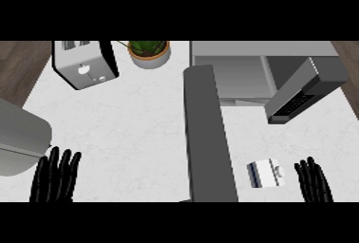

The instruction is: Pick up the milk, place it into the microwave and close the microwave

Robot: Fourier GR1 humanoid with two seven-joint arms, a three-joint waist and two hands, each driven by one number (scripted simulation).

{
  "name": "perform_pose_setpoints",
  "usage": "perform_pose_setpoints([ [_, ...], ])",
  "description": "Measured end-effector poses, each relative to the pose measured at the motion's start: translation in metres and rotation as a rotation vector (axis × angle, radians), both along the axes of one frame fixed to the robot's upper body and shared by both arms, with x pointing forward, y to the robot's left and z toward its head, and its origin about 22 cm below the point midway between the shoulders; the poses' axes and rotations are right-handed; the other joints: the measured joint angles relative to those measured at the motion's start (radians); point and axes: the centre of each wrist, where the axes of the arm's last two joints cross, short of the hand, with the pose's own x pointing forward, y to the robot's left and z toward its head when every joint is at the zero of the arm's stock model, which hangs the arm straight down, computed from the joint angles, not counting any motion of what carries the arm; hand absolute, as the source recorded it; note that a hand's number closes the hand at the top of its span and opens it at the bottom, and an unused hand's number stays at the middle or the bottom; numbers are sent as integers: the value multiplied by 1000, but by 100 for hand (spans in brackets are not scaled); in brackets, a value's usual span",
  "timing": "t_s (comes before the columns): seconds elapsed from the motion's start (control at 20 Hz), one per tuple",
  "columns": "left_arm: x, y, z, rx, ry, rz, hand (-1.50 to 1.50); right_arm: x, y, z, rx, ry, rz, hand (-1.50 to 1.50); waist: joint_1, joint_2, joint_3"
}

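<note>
A small white milk carton [265, 173] with a dark blue band lies on the white counter near the lower right. My right hand [314, 182] rests open just to its right, fingers straight up, not touching it. At the lower left my left hand [54, 178] also rests open with fingers up. The microwave [238, 76] stands at the top right with its cavity open. Its door [207, 133] swings out toward me as a long dark grey slab down the middle of the view, left of the carton.
A silver toaster [85, 64] stands at the top left, a potted plant [149, 51] beside it. A grey rounded object [21, 140] sits at the left edge. A dark angled panel [305, 90] hangs right of the microwave. Wood floor shows beyond both counter sides.
</note>
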Motion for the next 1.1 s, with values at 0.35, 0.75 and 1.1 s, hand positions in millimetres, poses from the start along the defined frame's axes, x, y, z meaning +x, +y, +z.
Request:
perform_pose_setpoints([
  [0.35,-13,2,-4,0,0,5,-150,10,-11,-44,-18,31,-102,-150,1,0,0],
  [0.75,-20,7,-12,-3,-2,8,-150,22,-28,-91,-38,60,-150,-150,2,1,0],
  [1.1,-31,9,-18,-6,-4,8,-150,25,-31,-125,-50,53,-146,-150,3,1,0],
])
